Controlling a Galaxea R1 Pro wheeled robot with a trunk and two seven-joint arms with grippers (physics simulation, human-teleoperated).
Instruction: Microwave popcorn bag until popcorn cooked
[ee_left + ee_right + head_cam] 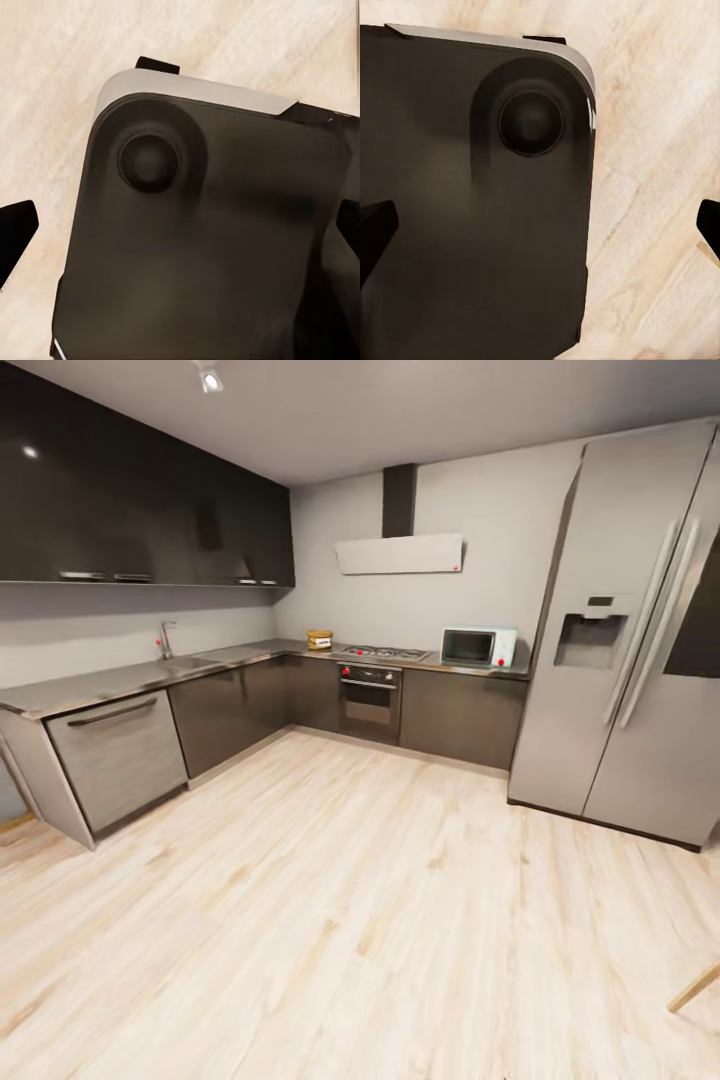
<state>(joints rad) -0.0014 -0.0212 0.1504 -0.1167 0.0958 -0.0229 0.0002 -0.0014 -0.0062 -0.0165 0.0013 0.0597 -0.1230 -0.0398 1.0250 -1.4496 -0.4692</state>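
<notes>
Far across the kitchen, the popcorn bag (319, 639), a small tan sack with a white label, stands on the silver-grey countertop (120, 680) near the corner, left of the gas hob. The pale mint microwave (478, 647) sits on the same countertop to the right of the hob, its dark door closed. My left gripper (180, 232) hangs open over my dark base (210, 247), its black fingertips (16, 229) wide apart with nothing between them. My right gripper (540, 225) is open in the same way above the base (457, 210) and the pale wood floor (660, 165).
A tall steel fridge (630, 640) stands right of the microwave. Dark lower cabinets, an oven (369, 702) and a dishwasher (118, 755) line the L-shaped counter, with a sink tap (165, 640) at the left. Wide pale wood floor (350, 910) lies between me and the counter.
</notes>
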